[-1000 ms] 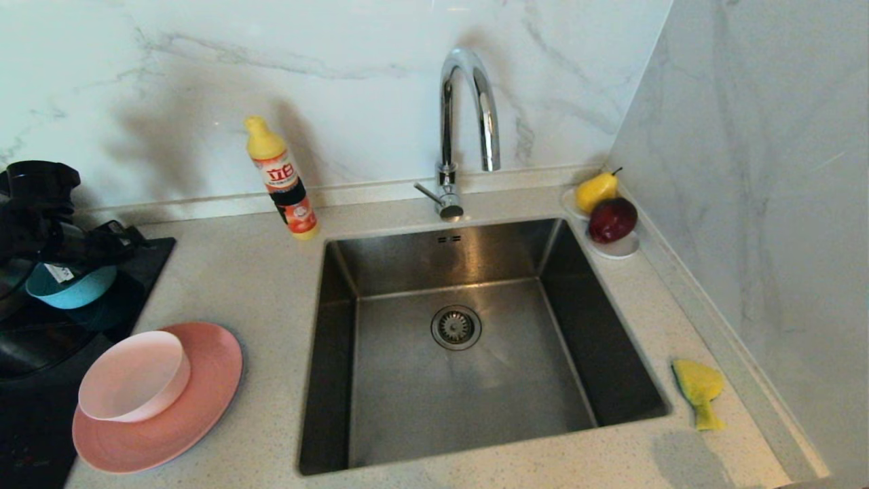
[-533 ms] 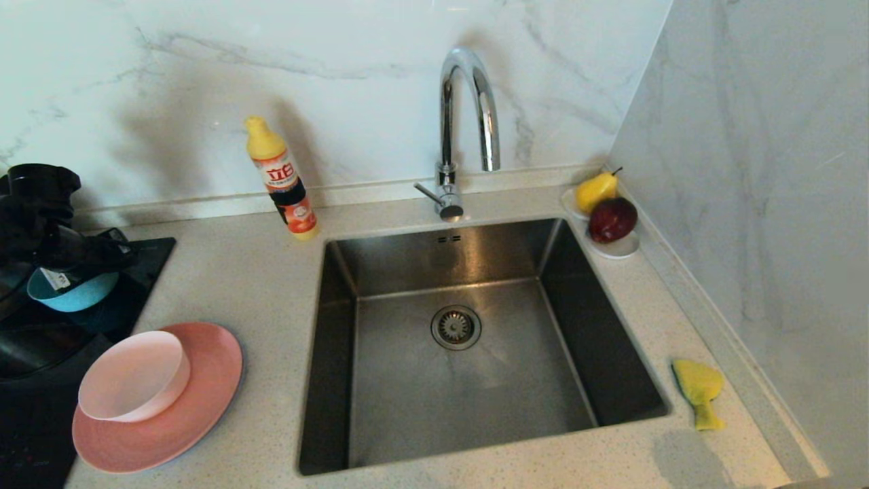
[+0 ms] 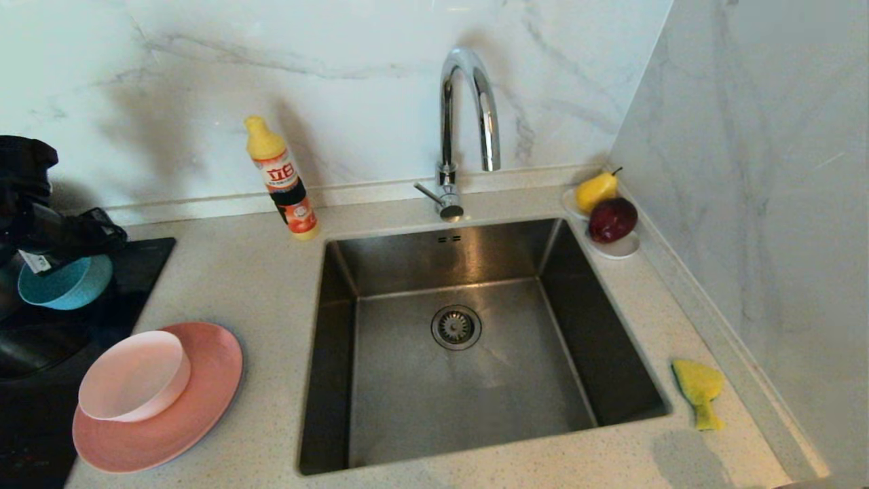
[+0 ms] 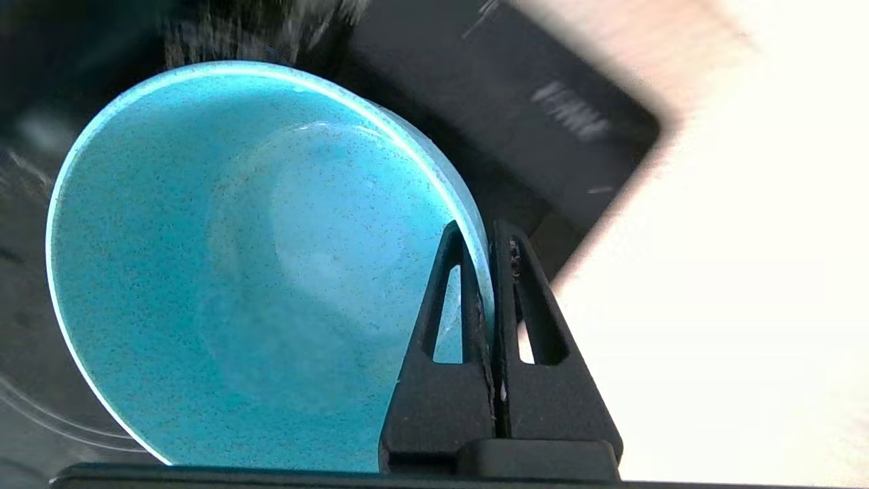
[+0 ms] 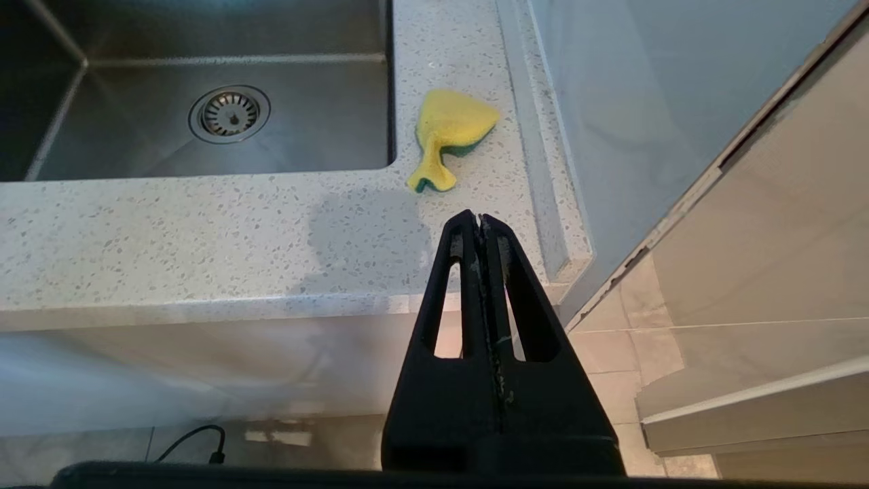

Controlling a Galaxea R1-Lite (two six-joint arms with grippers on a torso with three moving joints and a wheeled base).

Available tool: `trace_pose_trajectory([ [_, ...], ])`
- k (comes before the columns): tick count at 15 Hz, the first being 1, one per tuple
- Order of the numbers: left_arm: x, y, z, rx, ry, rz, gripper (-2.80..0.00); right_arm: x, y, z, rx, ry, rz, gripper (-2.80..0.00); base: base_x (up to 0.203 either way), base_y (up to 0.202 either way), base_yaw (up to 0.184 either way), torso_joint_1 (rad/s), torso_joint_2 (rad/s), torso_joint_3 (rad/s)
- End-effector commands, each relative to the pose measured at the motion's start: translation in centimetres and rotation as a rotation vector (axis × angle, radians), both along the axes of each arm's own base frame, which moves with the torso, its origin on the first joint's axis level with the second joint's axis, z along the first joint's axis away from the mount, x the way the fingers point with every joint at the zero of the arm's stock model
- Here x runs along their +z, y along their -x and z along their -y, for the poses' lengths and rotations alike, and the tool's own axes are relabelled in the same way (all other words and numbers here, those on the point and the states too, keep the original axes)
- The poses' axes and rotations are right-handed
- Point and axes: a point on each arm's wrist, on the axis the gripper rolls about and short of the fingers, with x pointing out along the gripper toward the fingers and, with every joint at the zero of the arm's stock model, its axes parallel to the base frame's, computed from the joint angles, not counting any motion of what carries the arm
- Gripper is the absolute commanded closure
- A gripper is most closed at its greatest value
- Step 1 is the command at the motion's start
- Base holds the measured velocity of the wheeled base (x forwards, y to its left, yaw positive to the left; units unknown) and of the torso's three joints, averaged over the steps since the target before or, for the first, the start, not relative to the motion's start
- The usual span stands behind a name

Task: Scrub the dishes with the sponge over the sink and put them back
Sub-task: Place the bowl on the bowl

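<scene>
At the far left, over the black cooktop, my left gripper is shut on the rim of the teal bowl. The left wrist view shows its fingers pinching the wall of the teal bowl, one inside and one outside, with the gripper at the rim. A pale pink bowl sits on the salmon plate left of the sink. The yellow sponge lies on the counter right of the sink. My right gripper is shut and empty, held well above counter height at the front edge, short of the sponge.
A yellow detergent bottle stands behind the sink's left corner, and the chrome tap arches over its back edge. A white saucer with a pear and a red apple sits at the back right. A marble wall closes the right side.
My left gripper has closed on the teal bowl's rim. The arm has risen a little, and the bowl has lifted and tilted with it. Nothing else has moved.
</scene>
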Motion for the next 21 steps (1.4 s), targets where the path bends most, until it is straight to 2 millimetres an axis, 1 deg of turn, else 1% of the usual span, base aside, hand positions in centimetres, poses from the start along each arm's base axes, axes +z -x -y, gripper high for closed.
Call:
trace_pose_trajectory([
  [1,3.3,1.9,1.2,-0.021,-0.028,0.041,0.0,0.0,0.0,0.0,0.0,0.001,-0.002,0.0,0.0,0.0,0.0,0.0,0.0,0.0],
  [3,5.9,4.2,3.5,-0.083,-0.007,0.025,0.0,0.0,0.0,0.0,0.0,0.001,-0.002,0.0,0.0,0.0,0.0,0.0,0.0,0.0],
  [5,7.8,6.4,6.5,-0.17,0.031,-0.006,0.0,0.0,0.0,0.0,0.002,0.001,-0.001,0.0,0.0,0.0,0.0,0.0,0.0,0.0],
  [7,9.0,8.3,10.2,-0.274,0.051,-0.06,0.0,0.0,0.0,0.0,0.0,0.001,-0.001,0.0,0.0,0.0,0.0,0.0,0.0,0.0],
  [8,8.9,8.9,11.6,-0.32,0.052,-0.098,0.0,0.0,0.0,0.0,0.001,0.001,-0.002,0.0,0.0,0.0,0.0,0.0,0.0,0.0],
  [10,7.6,9.9,14.2,-0.393,0.054,-0.173,0.0,0.0,0.0,0.0,0.0,0.001,-0.001,0.0,0.0,0.0,0.0,0.0,0.0,0.0],
  [11,7.0,10.0,15.2,-0.406,0.038,-0.2,0.0,0.0,0.0,0.0,0.002,0.001,-0.001,0.0,0.0,0.0,0.0,0.0,0.0,0.0],
  [12,6.2,9.8,15.8,-0.394,0.012,-0.219,0.0,0.0,0.0,0.0,0.0,0.001,-0.001,0.0,0.0,0.0,0.0,0.0,0.0,0.0],
  [16,1.9,9.0,16.2,-0.366,-0.031,-0.257,0.0,0.0,0.0,0.0,0.0,0.001,-0.001,0.0,0.0,0.0,0.0,0.0,0.0,0.0],
  [19,-1.0,8.9,16.2,-0.368,-0.04,-0.291,0.0,0.0,0.0,0.0,0.0,0.001,-0.001,0.0,0.0,0.0,0.0,0.0,0.0,0.0],
  [21,-2.2,8.9,16.4,-0.375,-0.041,-0.297,0.0,0.0,0.0,0.0,0.0,0.001,-0.001,0.0,0.0,0.0,0.0,0.0,0.0,0.0],
])
